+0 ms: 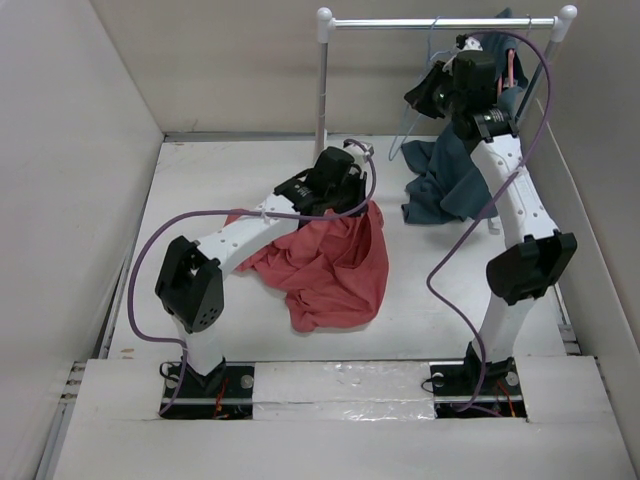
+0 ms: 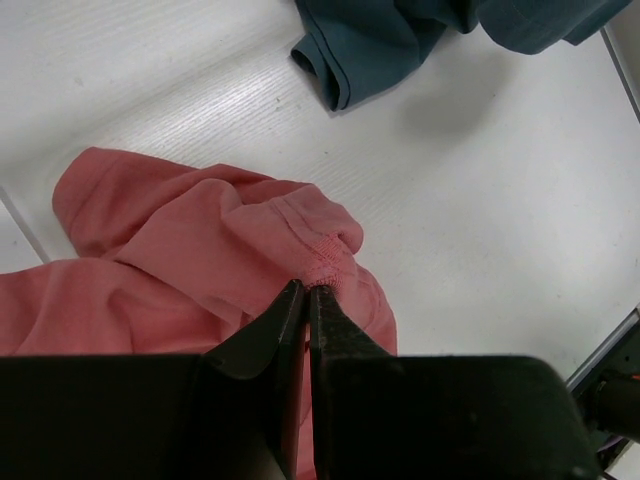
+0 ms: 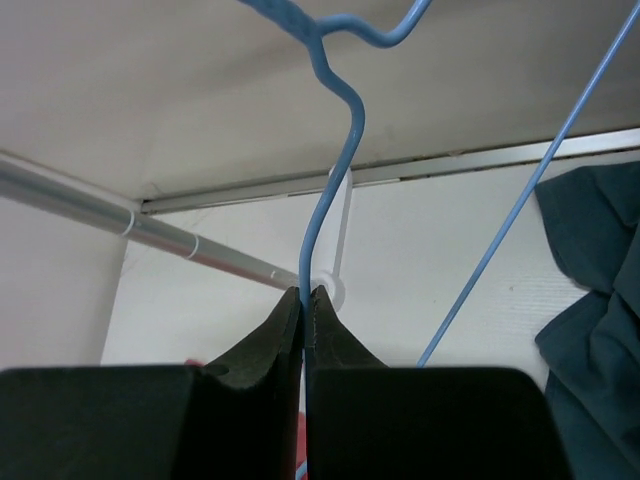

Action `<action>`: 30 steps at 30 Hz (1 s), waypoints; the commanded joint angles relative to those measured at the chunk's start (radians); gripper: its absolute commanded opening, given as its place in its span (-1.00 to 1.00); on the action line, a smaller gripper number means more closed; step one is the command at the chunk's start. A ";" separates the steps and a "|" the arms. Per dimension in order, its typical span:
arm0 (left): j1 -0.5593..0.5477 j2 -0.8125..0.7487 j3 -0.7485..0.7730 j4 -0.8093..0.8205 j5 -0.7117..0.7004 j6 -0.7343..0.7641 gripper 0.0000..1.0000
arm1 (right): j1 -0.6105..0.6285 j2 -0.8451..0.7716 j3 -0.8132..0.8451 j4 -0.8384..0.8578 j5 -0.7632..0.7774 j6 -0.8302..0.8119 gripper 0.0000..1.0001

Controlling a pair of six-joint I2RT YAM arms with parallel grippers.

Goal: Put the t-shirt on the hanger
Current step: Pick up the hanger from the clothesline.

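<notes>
The coral-red t-shirt [image 1: 330, 265] lies bunched on the table in the middle. My left gripper [image 1: 358, 200] is shut on a stitched hem fold at its far edge; in the left wrist view the jaws [image 2: 307, 290] pinch that hem of the t-shirt [image 2: 180, 260] and lift it a little. The pale-blue wire hanger [image 1: 408, 128] hangs in the air below the rail at the back right. My right gripper [image 1: 425, 95] is shut on it. In the right wrist view the jaws [image 3: 305, 293] clamp the hanger [image 3: 335, 150] on the wire just below the hook.
A white-posted rack with a metal rail [image 1: 440, 22] stands at the back. A dark teal garment [image 1: 445, 180] hangs from it and pools on the table, right of the red shirt; it also shows in the left wrist view [image 2: 380, 40]. Walls close in on both sides.
</notes>
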 commanded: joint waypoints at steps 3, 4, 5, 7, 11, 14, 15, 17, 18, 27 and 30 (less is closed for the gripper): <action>0.018 -0.039 0.014 0.031 0.004 0.004 -1.00 | -0.065 -0.148 -0.072 0.107 -0.166 -0.018 -1.00; 0.027 -0.036 0.016 0.031 0.006 0.004 -1.00 | -0.076 -0.165 -0.092 0.123 -0.194 -0.015 -1.00; 0.027 -0.034 0.022 0.031 0.009 0.002 -1.00 | -0.088 -0.181 -0.111 0.138 -0.226 -0.003 -1.00; 0.027 -0.025 0.029 0.031 0.015 0.002 -1.00 | -0.125 -0.228 -0.176 0.195 -0.308 0.017 -1.00; 0.038 -0.016 0.046 0.028 0.015 0.004 -1.00 | -0.186 -0.274 -0.259 0.247 -0.429 0.059 -1.00; 0.050 -0.005 0.057 0.030 0.012 0.002 -1.00 | -0.215 -0.303 -0.306 0.247 -0.513 0.062 -1.00; 0.061 0.000 0.062 0.028 0.013 -0.001 -1.00 | -0.215 -0.313 -0.319 0.232 -0.522 0.044 -1.00; 0.071 0.006 0.078 0.030 0.028 -0.007 -1.00 | -0.215 -0.342 -0.358 0.206 -0.535 0.024 -1.00; 0.071 0.012 0.085 0.028 0.029 -0.009 -1.00 | -0.224 -0.353 -0.375 0.189 -0.555 0.008 -1.00; 0.081 0.072 0.169 0.016 0.004 0.001 -1.00 | -0.225 -0.631 -0.692 0.137 -0.673 -0.007 -1.00; 0.081 0.101 0.207 0.008 0.022 -0.009 -1.00 | -0.215 -0.786 -0.805 0.086 -0.748 -0.006 -1.00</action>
